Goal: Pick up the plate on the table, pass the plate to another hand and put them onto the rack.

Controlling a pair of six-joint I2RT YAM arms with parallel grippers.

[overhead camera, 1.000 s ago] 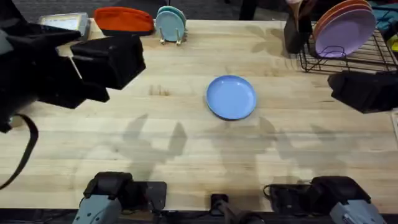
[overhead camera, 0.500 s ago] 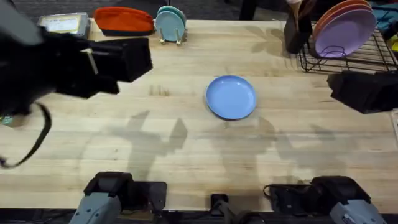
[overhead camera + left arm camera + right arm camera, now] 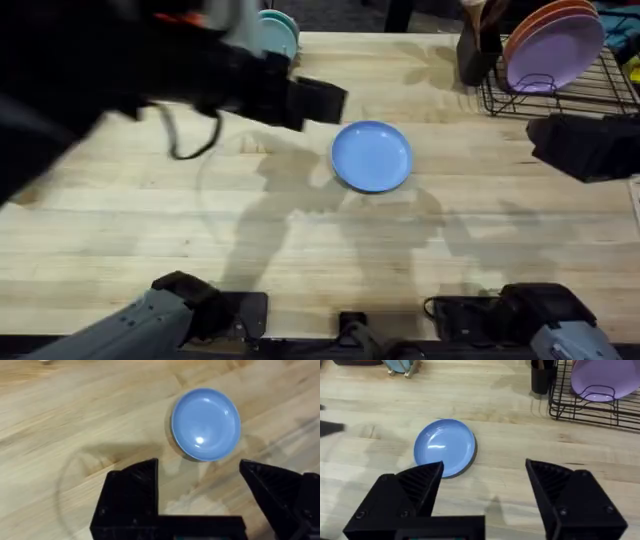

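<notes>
The light-blue plate lies flat on the table, a little past its middle. My left arm rises close under the overhead camera and reaches in from the left. Its gripper hangs just left of the plate. The left wrist view shows that gripper open above the wood, with the plate just beyond its fingertips. My right gripper hovers at the right, near the black wire rack. It is open and empty, with the plate ahead of it.
The rack holds a lavender plate and an orange plate. A dark utensil holder stands left of the rack. Small teal plates in a holder stand at the back edge.
My left arm has swung from the far left toward the middle, so its gripper now hangs beside the plate. The right arm and the plate have not moved.
</notes>
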